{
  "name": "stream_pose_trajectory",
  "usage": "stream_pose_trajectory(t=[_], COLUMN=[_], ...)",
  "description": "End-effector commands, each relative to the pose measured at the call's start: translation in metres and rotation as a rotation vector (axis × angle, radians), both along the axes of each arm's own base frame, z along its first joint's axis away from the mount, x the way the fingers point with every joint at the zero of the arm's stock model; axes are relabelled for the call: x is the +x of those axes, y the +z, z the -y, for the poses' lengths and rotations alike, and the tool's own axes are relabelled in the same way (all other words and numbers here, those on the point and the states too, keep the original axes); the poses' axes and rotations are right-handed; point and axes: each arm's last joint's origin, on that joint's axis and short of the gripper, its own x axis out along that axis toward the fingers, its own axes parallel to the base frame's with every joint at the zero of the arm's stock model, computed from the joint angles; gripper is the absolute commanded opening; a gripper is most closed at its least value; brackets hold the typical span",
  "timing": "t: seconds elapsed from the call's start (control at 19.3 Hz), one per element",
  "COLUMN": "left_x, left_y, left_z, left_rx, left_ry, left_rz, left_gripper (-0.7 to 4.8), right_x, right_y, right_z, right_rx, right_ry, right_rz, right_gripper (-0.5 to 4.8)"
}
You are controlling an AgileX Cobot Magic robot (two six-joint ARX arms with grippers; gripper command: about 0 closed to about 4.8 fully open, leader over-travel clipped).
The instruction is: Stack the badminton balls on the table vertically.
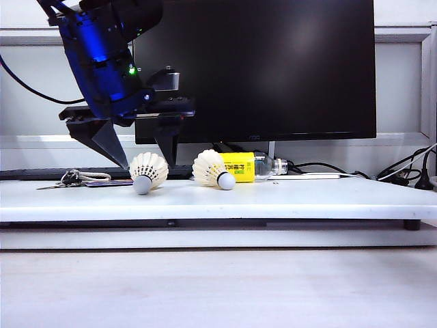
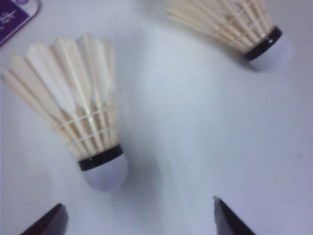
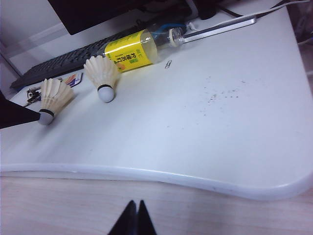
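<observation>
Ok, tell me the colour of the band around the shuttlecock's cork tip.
Black: a thin band between the white cork and cream feathers, clearest in the left wrist view.

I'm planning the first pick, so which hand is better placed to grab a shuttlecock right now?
Left. The left hand hangs open right over the left shuttlecock on the table. The right hand is shut, back off the table's near edge, far from both shuttlecocks.

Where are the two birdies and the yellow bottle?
Left birdie [image 1: 148, 170], exterior view, on its feather skirt.
Right birdie [image 1: 209, 167], exterior view, on its feathers.
Bottle [image 1: 238, 167], exterior view, on its yellow label.
</observation>
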Motion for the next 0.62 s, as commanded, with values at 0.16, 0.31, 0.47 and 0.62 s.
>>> stream_pose_trajectory(t=[0.16,0.31,0.47,0.62], left_x=[0.0044,0.0073,0.0083,0.0123], left_y=[0.0,0.0016,0.0022,-0.004], left_z=[-0.0037,-0.0052,-0.0047,-0.0023], left_rx=[-0.023,-0.036,-0.043,-0.044], left_ry=[0.044,0.068,0.071,0.071], left_rz=[-0.001,0.022,0.033,0.035], left_gripper=[3.99,3.99,3.99,3.99], right_x=[-0.0001,-0.0001,-0.0003,-0.0003], right_y=[0.0021,0.0021,0.0021,0.0023], right_z=[-0.0002,-0.0004,-0.0007,-0.0007], right_rx=[0.007,0.007,0.009,0.009], right_ry=[0.008,0.014,0.025,0.025], right_rz=[0.014,0.014,0.014,0.015], right_gripper=[0.0,0.0,-0.01,-0.01])
